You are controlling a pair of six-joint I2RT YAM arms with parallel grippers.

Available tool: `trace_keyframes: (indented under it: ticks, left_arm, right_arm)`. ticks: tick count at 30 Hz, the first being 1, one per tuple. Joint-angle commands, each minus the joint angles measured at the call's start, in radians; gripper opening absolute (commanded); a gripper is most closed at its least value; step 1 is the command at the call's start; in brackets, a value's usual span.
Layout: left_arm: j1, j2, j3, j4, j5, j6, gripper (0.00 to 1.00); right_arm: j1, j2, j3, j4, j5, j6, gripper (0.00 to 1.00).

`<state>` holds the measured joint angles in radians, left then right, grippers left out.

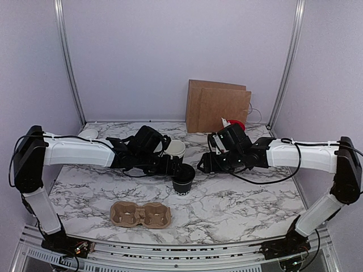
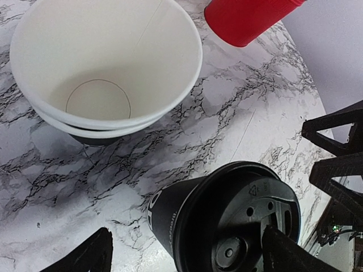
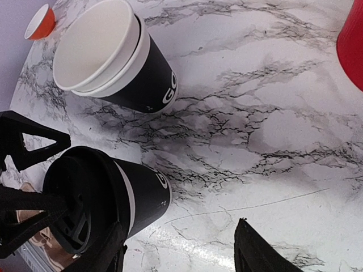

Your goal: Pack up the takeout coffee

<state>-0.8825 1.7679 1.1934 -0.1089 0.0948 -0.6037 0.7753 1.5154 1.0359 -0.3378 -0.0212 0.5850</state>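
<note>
A black paper cup (image 1: 183, 182) with a black lid (image 2: 249, 218) on it stands upright at the table's middle. Behind it stands a stack of cream cups (image 1: 174, 148) nested in another black cup (image 3: 144, 85); it also shows in the left wrist view (image 2: 108, 62). My left gripper (image 2: 184, 255) is open, its jaws wide on either side of the lidded cup's top, with one fingertip (image 2: 283, 252) over the lid and the other apart from the cup. My right gripper (image 3: 181, 255) is open and empty, just right of the lidded cup (image 3: 142, 192), one finger (image 3: 108, 252) close beside it.
A brown pulp cup carrier (image 1: 140, 214) lies near the front edge. A brown paper bag (image 1: 218, 106) leans on the back wall. A red cup (image 1: 237, 124) stands behind my right arm. A small orange-and-white bowl (image 3: 41, 21) sits at the far left.
</note>
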Motion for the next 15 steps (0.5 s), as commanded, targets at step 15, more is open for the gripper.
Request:
trace_keyframes:
  ticks: [15]
  left_arm:
    - [0.002,0.024,-0.026,0.012,0.0,-0.011,0.92]
  right_arm:
    - [0.011,0.04,0.023,0.072,-0.048,-0.016,0.64]
